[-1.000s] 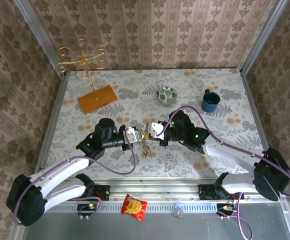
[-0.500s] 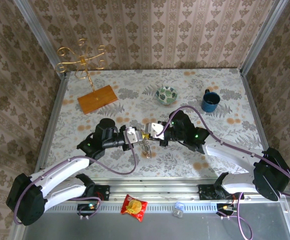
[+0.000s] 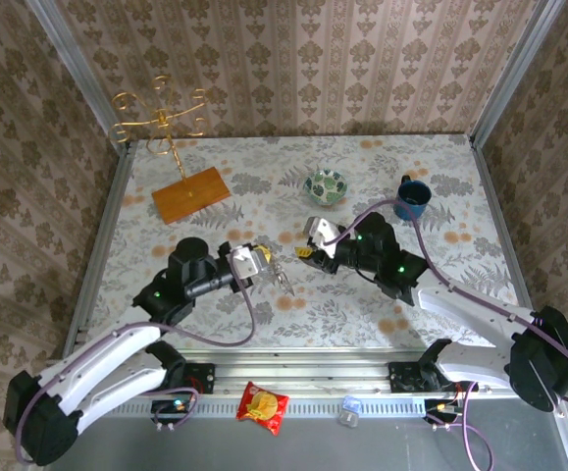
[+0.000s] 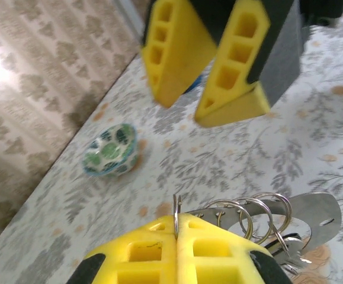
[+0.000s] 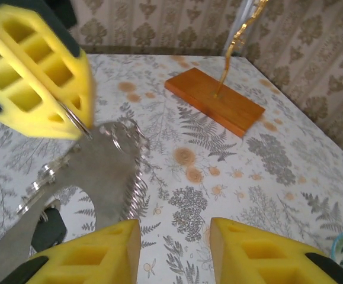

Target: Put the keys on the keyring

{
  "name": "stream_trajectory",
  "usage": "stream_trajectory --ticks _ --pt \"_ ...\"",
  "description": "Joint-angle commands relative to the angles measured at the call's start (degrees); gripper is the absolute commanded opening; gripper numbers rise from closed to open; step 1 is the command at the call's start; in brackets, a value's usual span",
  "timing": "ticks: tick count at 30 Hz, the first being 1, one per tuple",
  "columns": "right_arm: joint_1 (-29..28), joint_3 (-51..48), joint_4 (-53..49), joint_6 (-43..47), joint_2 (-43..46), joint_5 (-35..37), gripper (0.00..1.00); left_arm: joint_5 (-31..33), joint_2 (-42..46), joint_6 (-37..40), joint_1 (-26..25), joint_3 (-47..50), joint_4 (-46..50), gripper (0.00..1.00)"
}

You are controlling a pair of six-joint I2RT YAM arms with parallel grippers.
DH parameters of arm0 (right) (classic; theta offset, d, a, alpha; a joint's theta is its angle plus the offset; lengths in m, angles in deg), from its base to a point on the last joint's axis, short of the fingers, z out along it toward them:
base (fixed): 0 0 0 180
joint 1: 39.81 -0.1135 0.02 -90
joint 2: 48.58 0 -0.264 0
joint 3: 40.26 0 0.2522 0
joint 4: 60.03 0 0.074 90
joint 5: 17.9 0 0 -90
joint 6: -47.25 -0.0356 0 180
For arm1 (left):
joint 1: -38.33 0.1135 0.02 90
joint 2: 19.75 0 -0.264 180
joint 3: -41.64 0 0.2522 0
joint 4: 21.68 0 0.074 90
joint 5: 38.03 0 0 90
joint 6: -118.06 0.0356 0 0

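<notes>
left gripper (image 4: 176,225) pinched tight on one thin ring of the keyring (image 5: 103,171); silver rings and flat metal tab hang from it over mid-table (image 3: 440,186), black-headed key (image 5: 47,228) at tab's end. right gripper (image 5: 174,236) gapes empty just beside

The left arm (image 3: 117,343) extends from its base forward and inward; the left gripper (image 3: 262,258) sits to the left of the bowl (image 3: 325,186) and nearer the arm bases; its jaws are closed flush, the tips pinching one wire ring of the keyring (image 4: 260,213). The right arm (image 3: 460,304) extends inward from the right; the right gripper (image 3: 309,247) sits just on the base side of the bowl, facing the left gripper and apart from it; its jaws are parted and hold nothing.
</notes>
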Motion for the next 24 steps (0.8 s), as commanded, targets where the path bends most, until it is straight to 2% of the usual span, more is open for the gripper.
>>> stream_trajectory --ticks 1,5,11,15,20,24 --pt "-0.13 0.12 2.97 -11.89 -0.53 5.91 0.38 12.69 3.28 -4.79 1.75 -3.77 6.81 0.00" --pt "-1.16 0.02 4.81 -25.09 -4.65 12.17 0.40 22.68 7.00 -11.48 7.07 -5.56 12.69 0.00" --pt "-5.97 9.46 -4.37 -38.80 -18.27 14.90 0.39 28.44 10.63 -19.10 17.51 -6.41 18.87 0.00" --pt "-8.66 19.57 -12.10 -40.86 -28.61 12.36 0.40 31.37 12.58 -21.08 22.39 -5.84 20.56 0.00" --pt "-11.47 32.67 -20.28 -38.99 -40.80 10.72 0.43 33.95 15.10 -23.69 28.17 -4.59 21.13 0.00" --pt "-14.18 42.37 -25.70 -34.91 -49.51 14.05 0.46 33.52 16.72 -25.12 31.61 -3.54 21.54 0.00"
